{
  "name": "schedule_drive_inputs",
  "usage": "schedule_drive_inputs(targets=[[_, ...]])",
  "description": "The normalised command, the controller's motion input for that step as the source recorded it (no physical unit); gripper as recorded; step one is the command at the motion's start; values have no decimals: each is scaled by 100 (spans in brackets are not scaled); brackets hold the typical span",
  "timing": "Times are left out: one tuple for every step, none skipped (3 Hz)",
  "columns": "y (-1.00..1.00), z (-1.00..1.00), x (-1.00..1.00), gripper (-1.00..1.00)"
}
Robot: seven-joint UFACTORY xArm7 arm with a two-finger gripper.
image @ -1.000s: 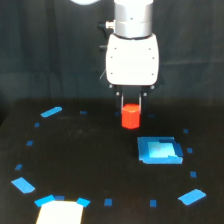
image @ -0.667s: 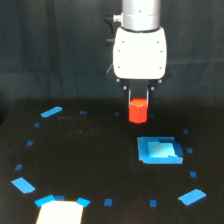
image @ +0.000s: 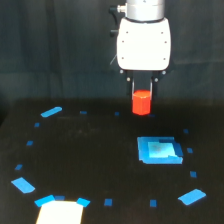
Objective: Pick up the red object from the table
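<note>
xArm6 end section, exterior view.
Above the jaws sits a white, rounded-square housing (image: 143,44) with dark screw dots near its corners; higher up, a grey-white cylindrical link (image: 145,9). A thin pale cable loops beside the housing. The gripper (image: 142,89) has short dark fingers (image: 152,86).

The wide black matte table (image: 90,150) carries the flat blue square patch (image: 159,150), which lies toward the exterior view's right. Above and slightly to the exterior view's left of that square, the short red-orange cylinder (image: 141,102) sits between the fingers of the white gripper (image: 142,95). Small blue tape marks (image: 51,111) lie spaced around the square on the tabletop, and a pale rectangular sheet (image: 60,212) lies well apart from it, at the near edge toward the exterior view's left.
</note>
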Motion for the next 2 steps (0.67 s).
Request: schedule_drive_inputs(targets=[[-7,32,3,-100],[12,83,-3,-100]])
